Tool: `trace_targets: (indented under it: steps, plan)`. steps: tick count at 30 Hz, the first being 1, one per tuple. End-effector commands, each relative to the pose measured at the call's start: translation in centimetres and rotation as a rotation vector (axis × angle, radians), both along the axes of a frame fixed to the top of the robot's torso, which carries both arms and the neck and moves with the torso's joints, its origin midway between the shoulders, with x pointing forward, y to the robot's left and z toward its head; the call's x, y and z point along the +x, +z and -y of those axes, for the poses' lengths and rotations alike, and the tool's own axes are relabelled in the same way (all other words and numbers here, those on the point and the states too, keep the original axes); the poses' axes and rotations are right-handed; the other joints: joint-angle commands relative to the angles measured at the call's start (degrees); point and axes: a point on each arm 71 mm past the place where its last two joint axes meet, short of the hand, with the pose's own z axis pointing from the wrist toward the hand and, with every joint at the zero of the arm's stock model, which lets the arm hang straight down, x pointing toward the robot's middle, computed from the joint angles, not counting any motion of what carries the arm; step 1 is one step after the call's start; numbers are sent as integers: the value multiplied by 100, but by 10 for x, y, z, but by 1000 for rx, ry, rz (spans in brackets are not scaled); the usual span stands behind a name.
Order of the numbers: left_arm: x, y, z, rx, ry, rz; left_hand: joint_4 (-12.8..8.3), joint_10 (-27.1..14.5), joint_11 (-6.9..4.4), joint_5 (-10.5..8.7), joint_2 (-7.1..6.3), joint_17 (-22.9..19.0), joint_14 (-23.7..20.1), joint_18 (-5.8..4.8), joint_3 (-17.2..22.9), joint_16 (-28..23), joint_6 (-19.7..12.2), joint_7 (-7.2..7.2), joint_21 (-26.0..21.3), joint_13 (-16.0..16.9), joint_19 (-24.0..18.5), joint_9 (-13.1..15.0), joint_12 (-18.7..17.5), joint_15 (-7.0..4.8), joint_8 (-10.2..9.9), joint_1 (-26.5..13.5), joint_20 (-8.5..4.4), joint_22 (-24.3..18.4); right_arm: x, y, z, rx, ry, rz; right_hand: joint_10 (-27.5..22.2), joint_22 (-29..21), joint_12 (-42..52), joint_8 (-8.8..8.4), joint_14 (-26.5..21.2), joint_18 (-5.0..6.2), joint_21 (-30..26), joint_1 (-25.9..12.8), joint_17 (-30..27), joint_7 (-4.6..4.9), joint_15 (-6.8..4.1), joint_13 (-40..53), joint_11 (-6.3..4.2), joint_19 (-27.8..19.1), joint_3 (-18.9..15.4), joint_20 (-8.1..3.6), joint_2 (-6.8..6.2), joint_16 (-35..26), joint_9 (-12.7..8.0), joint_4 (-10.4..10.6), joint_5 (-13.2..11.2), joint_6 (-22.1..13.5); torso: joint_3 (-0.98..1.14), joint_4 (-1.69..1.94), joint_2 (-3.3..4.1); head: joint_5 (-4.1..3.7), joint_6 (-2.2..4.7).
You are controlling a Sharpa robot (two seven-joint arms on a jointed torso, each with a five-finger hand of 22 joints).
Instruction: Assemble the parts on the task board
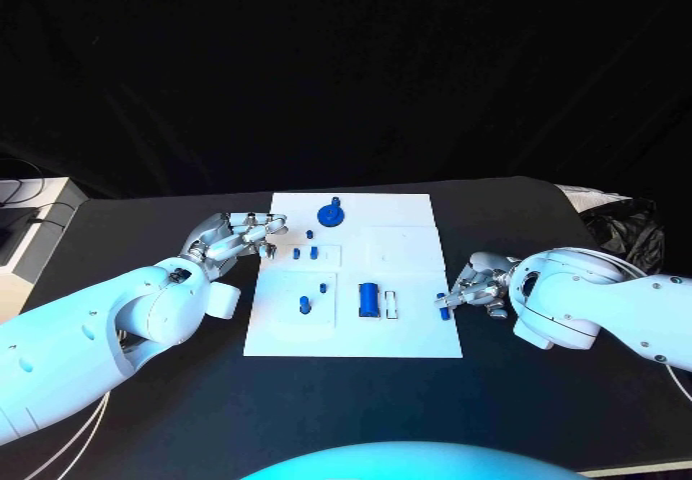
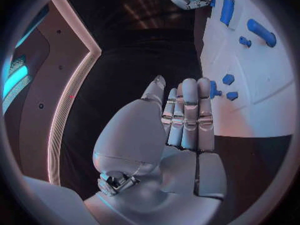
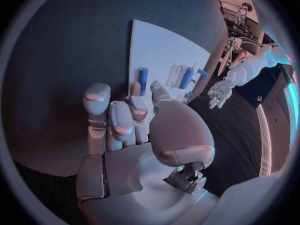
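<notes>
The white task board lies mid-table with several blue parts on it: a knob at the far end, small pegs on the left half, and a cylinder near the middle. My left hand hovers at the board's far left edge with its fingers straight and together, holding nothing; a small peg stands just beyond its fingertips. My right hand is at the board's right edge and reaches for a short blue peg with thumb and a finger.
The black table extends around the board. A white box with cables stands at the far left, and a dark crumpled bag lies at the far right behind my right arm.
</notes>
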Motion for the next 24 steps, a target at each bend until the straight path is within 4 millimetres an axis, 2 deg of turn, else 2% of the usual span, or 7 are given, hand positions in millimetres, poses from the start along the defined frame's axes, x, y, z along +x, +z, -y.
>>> trace_targets:
  steps: [1, 6, 10, 16, 18, 23, 24]
  plan:
    - [-1, 1, 2, -8, -16, 8, 34, -24, 9, 25, 20, -4, -44, -2, 6, 13, -7, 11, -44, -2, 32, 2, 15, -7, -12, -1, -5, 20, 0, -3, -2, -45, 28, -4, 45, 532, -32, 29, 13, -31, 24, -23, 8, -6, -1, 6, 6, 217, 5, 11, -60, 29, 11, 40, -34, 23, 5, -5, 1, 4, -2]
    - [-1, 1, 2, -8, -16, 7, 34, -24, 9, 25, 20, -4, -44, -2, 6, 13, -7, 11, -44, -2, 32, 2, 15, -7, -12, -1, -5, 20, 1, -6, -6, -77, 61, -6, 34, 528, -46, 36, 11, -30, 11, -29, -1, -4, 1, 8, 7, 212, 33, 11, -107, 16, 40, 79, -81, 8, 8, -3, 0, 15, -10]
    - [-1, 1, 1, -7, -15, 7, 34, -24, 9, 25, 20, -4, -44, -2, 6, 13, -7, 11, -44, -2, 32, 2, 15, -7, -12, -1, -5, 20, 0, -10, -8, -121, 100, -8, 35, 530, -43, 39, 14, -32, 21, -53, 10, -4, 1, 14, 8, 211, 92, 12, -176, 19, 55, 143, -219, 6, 6, -3, -1, 17, -24]
    - [-1, 1, 1, -6, -15, 7, 34, -24, 9, 25, 20, -4, -44, -2, 6, 13, -7, 11, -44, -2, 32, 2, 15, -7, -12, -1, -5, 20, -2, -15, -12, -150, 136, -19, 27, 531, -47, 39, 13, -32, 22, -29, 16, 1, 3, 17, 11, 211, 201, 14, -269, 14, 73, 201, -189, -1, 7, -7, 0, 18, -22]
    - [-1, 1, 1, -6, -15, 7, 34, -24, 9, 25, 20, -4, -44, -2, 6, 13, -7, 11, -44, -2, 32, 2, 15, -7, -12, -1, -5, 20, -2, -16, -14, -156, 147, -23, 20, 530, -48, 36, 13, -31, 14, 18, 16, 6, 5, 19, 16, 209, 208, 14, -250, 13, 76, 145, -15, -11, 7, -5, 0, 22, -29]
    - [-1, 1, 0, -5, -14, 6, 34, -24, 9, 25, 20, -4, -44, -2, 6, 13, -7, 11, -44, -2, 32, 2, 15, -7, -12, -1, -5, 20, -3, -18, -17, -181, 171, -22, -6, 524, -60, 11, 9, -29, -18, 232, 3, 1, 0, 18, 13, 205, 198, 15, -89, -4, 64, -207, 560, -47, 4, -2, -1, 17, -36]
    - [-1, 1, 0, -5, -13, 6, 34, -24, 9, 25, 20, -4, -44, -2, 6, 13, -7, 11, -44, -2, 32, 2, 15, -7, -12, -1, -5, 20, -3, -18, -17, -188, 176, -21, -15, 522, -70, -4, 7, -30, -26, 360, -3, -7, -11, 13, 7, 204, 252, 10, -57, -10, 51, -327, 906, -61, 4, -4, -2, 17, -38]
